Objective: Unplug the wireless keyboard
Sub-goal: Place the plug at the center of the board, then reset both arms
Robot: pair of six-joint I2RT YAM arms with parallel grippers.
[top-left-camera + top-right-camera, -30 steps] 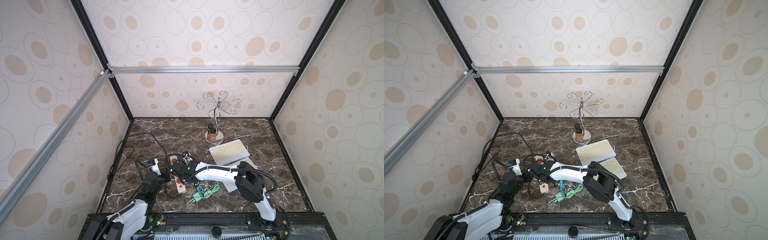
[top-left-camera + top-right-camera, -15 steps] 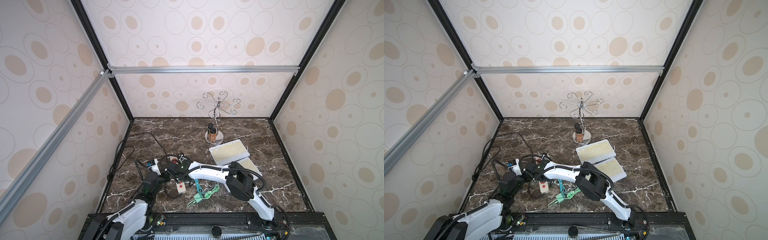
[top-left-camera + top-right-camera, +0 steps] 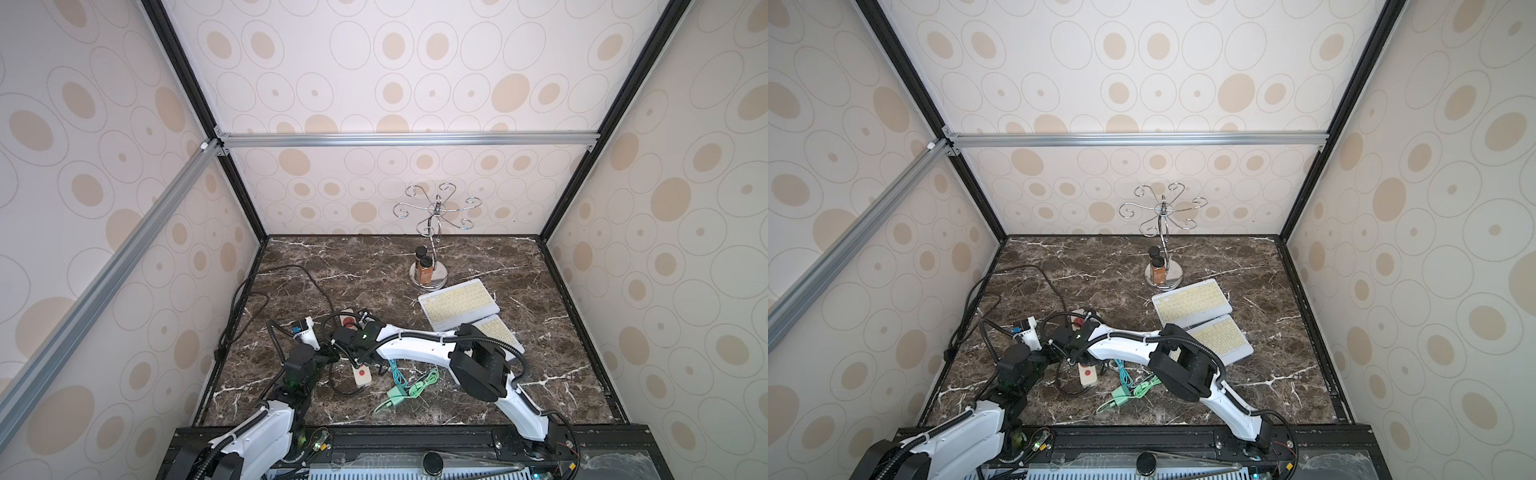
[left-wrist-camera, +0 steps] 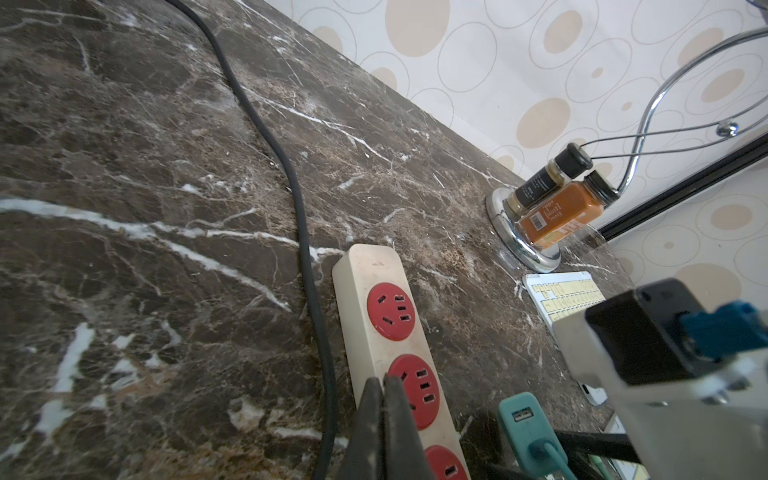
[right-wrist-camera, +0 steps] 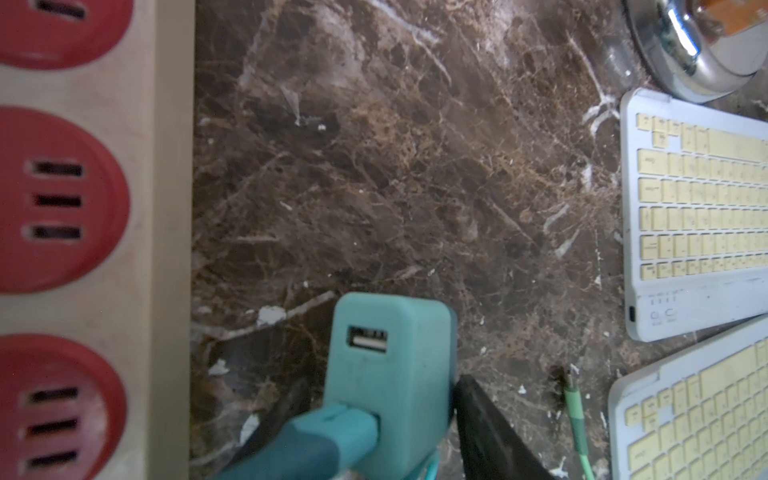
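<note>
Right claw (image 5: 382,382) loosened around teal charger (image 5: 415,324) beside power strip (image 5: 166,208); left claw (image 4: 384,380) clenched over strip; keyboards (image 5: 698,208) near.

Dark marble tabletop (image 3: 374,266) bears: power strip (image 4: 365,266), white keyboard (image 3: 457,305) beside second keyboard (image 3: 500,334), chrome stand (image 3: 430,279), green charger (image 3: 397,400) with cable, black cord (image 4: 266,137)

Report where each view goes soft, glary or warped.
Right wrist view: the teal USB charger and its cable blur toward the lens, the power strip is soft, the keyboards crisper, the chrome stand base glints. Left wrist view: the left gripper shows shut jaws as an out-of-focus wedge, the marble tabletop sharp. Both top views: even light; the wide lens splays the frame bars.
</note>
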